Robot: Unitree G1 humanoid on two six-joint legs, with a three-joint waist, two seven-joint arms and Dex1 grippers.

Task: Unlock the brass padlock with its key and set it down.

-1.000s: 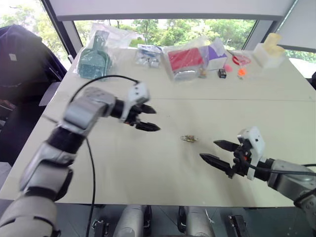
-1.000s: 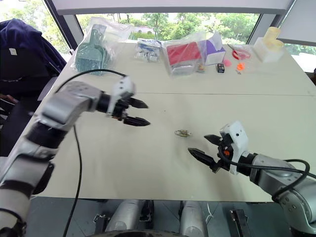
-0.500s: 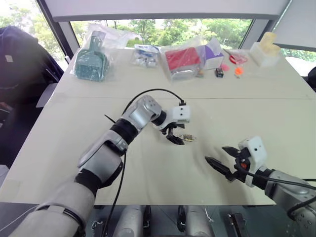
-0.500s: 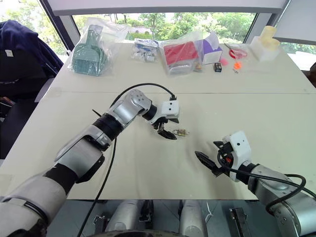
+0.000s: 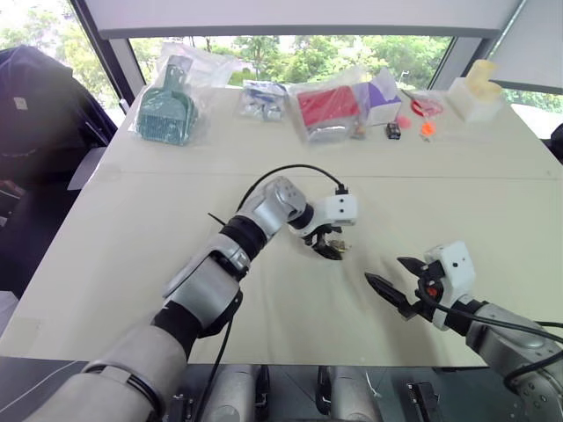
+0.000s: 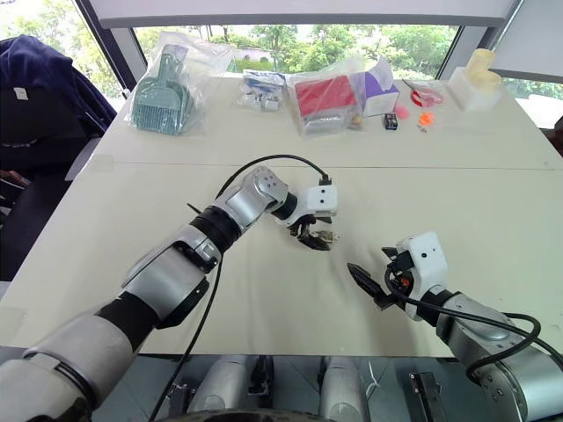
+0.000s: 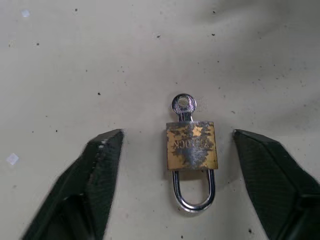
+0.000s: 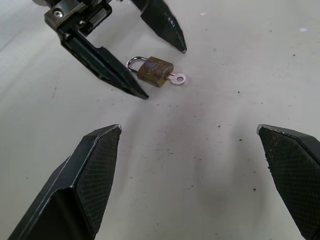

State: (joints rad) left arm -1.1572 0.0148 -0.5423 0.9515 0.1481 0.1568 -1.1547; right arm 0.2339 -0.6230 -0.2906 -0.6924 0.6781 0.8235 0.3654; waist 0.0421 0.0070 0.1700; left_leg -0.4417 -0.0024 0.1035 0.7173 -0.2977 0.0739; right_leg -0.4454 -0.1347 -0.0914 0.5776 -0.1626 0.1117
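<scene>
The left fingers (image 7: 102, 165) stand apart, one on each side of the padlock (image 7: 192, 146), not touching it. The padlock lies flat on the bench (image 5: 176, 264) between them, its shackle shut and the key (image 7: 183, 106) standing in its keyhole. The left gripper (image 5: 331, 247) points down over it near the bench's middle. The right gripper (image 5: 395, 280) hovers to the right, well apart from the padlock, its fingers (image 8: 87, 175) spread wide and empty.
</scene>
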